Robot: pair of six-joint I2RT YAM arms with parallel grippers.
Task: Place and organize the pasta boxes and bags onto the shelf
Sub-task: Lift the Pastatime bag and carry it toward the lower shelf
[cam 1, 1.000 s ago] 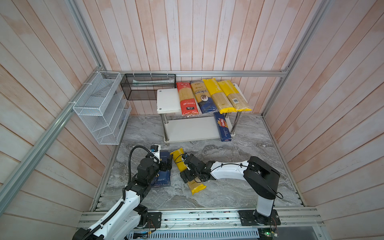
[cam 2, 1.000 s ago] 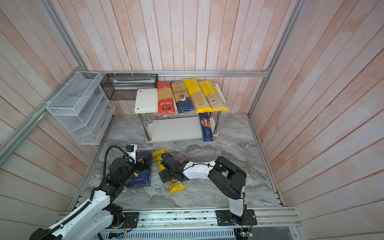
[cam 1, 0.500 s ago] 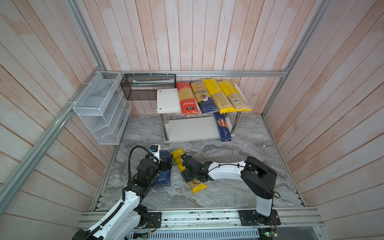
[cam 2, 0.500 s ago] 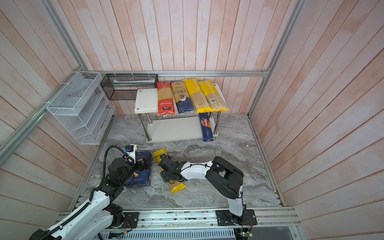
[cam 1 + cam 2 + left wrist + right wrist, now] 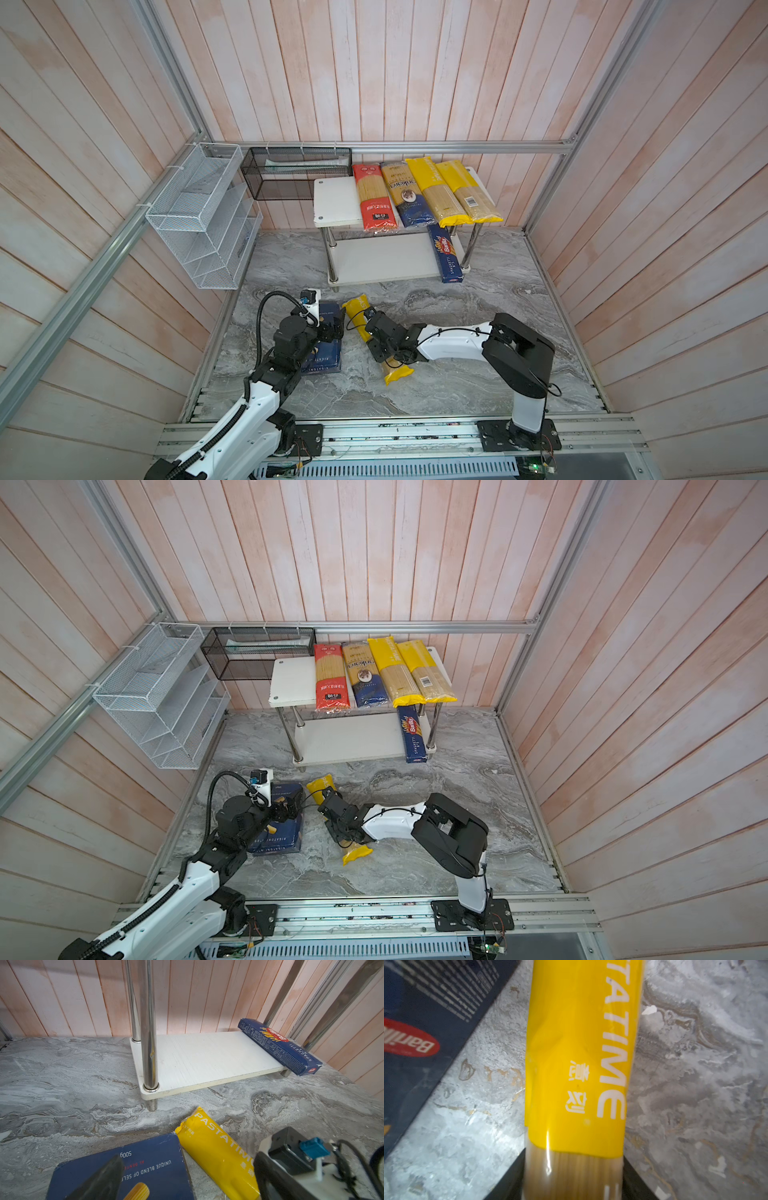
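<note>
Right claw (image 5: 371, 332) low over the grey marbled floor (image 5: 478, 299), set across a long clear spaghetti bag with yellow ends (image 5: 358, 305). The bag lies along the floor; one yellow end reaches out ahead of the claw's tips, the other trails back under its wrist. In the right wrist view the claw (image 5: 574, 1174) is partly closed. Its black fingers (image 5: 515, 1169) are on both sides of the bag where the yellow print gives way to clear film, but it has no grip on the bag yet. A wide dark blue cardboard rigatoni box (image 5: 326, 361) lies flat just beside this claw, on the left arm's side, with a strip of bare floor between box and bag. Left claw (image 5: 334, 328) sits over that box's edge, the one nearest the right claw, jaws spread and nothing held. Two fingers show in the left wrist view; whether they touch the box cannot be told. Ahead of both claws, well apart, stands the low two-tier shelf of white boards on chrome posts (image 5: 334, 201). On its lower board a long narrow dark blue spaghetti box (image 5: 446, 257) lies at the end farther from the left claw, overhanging the front edge. On the top board four bags lie side by side: a red-ended bag (image 5: 372, 197), a beige-and-navy bag (image 5: 405, 193) and two yellow-ended bags (image 5: 434, 191) (image 5: 469, 191).
</note>
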